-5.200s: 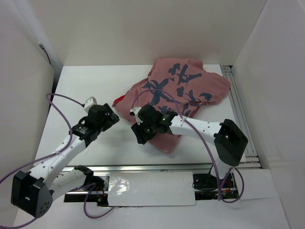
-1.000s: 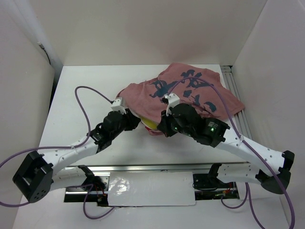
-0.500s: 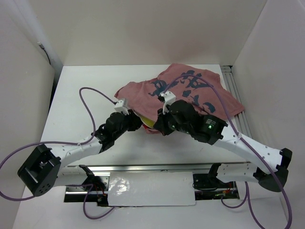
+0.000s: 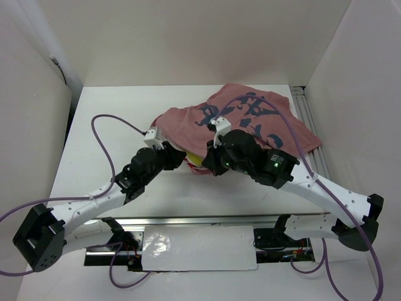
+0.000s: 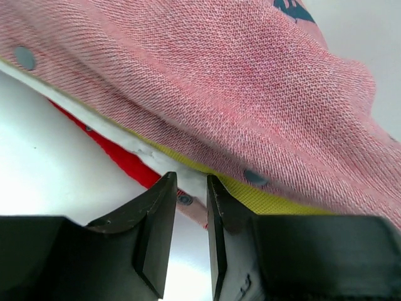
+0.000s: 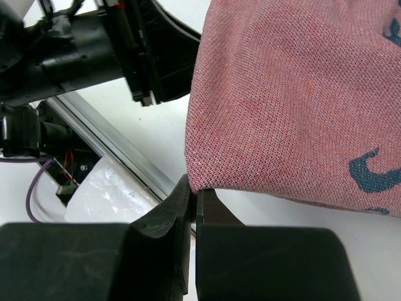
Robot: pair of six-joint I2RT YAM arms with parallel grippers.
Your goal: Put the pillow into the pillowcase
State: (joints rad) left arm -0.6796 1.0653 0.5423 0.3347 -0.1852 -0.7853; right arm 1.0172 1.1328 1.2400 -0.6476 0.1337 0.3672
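both arms have closed on the pillowcase (image 4: 250, 122) mouth near the table's (image 4: 94, 125) middle: right pincer (image 6: 193, 188) clenched on its upper hem, left pincer (image 5: 191, 194) seemingly gripping the lower; pillow (image 5: 269, 202) mostly inside.

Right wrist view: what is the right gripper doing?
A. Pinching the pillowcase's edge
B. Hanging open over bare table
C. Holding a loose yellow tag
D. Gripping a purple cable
A: the right gripper has its jaws pressed together on the lower edge of the pink-red pillowcase, whose fabric rises from between them.
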